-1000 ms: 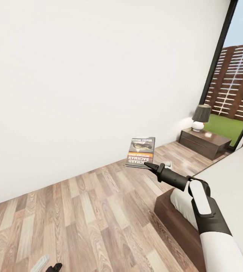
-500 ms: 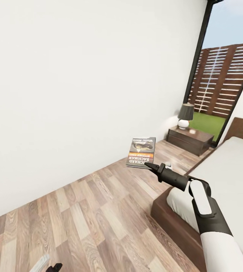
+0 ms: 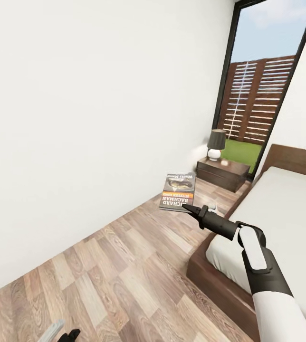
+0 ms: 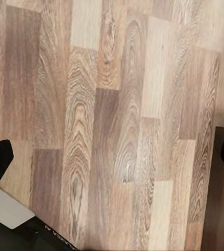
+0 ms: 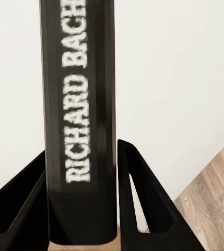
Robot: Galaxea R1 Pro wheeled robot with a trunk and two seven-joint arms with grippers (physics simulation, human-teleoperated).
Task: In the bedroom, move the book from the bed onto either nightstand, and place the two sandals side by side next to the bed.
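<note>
Nearest you, the left gripper (image 4: 112, 157) hangs low over the wood floor (image 3: 124, 266) with its fingers apart and nothing between them. Your right gripper (image 3: 187, 207) is stretched forward and clamped on the book (image 3: 177, 191), holding it in the air by its near edge; the right wrist view shows the spine (image 5: 80, 120) pinched between both fingers. The book is off the bed (image 3: 286, 213), which runs along your right. Beyond the book, the nightstand (image 3: 222, 173) stands by the wall with a dark-shaded lamp (image 3: 215, 144) on its far left part, in front of the tall window (image 3: 262, 95). You are on the carrying step. Next, I'd judge, drive closer and lower the book onto the bare right part of the top, clear of the lamp.
</note>
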